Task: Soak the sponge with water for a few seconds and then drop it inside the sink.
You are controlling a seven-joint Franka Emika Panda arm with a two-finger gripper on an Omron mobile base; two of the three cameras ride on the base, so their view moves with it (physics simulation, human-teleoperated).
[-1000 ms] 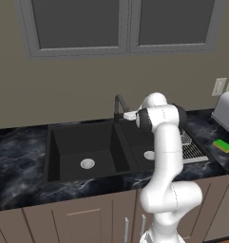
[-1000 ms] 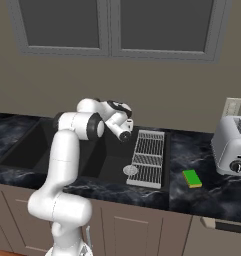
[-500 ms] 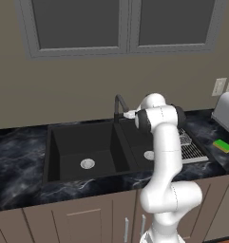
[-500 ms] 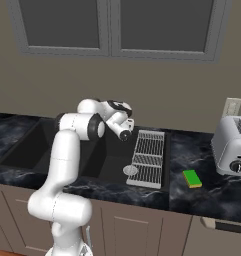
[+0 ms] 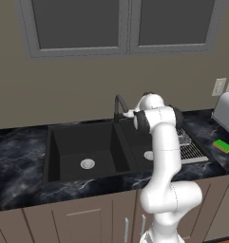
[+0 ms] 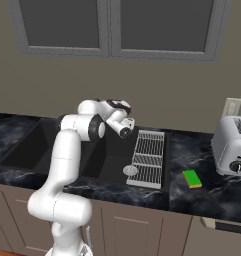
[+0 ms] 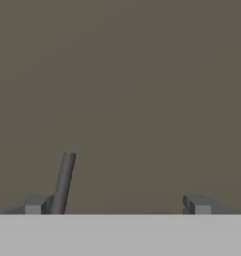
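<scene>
The green and yellow sponge [image 5: 224, 146] [image 6: 192, 178] lies flat on the dark marble counter, right of the wire rack and well away from my hand. My gripper [image 7: 115, 205] is open, up at the dark faucet [image 5: 118, 107] behind the black double sink [image 5: 53, 142] [image 6: 23, 146]. In the hand view a thin dark faucet rod [image 7: 62, 183] stands just inside the left fingertip [image 7: 34, 205], with the beige wall behind it. No water stream is running. The arm hides the faucet in the right base view.
A metal wire drying rack [image 5: 188, 145] [image 6: 148, 157] lies over the sink's right edge. A silver toaster [image 5: 226, 112] [image 6: 234, 148] stands at the far right, near a wall socket [image 6: 231, 106]. A window runs above the counter.
The hand has crept slightly toward the faucet. The sponge and everything else stay where they were.
</scene>
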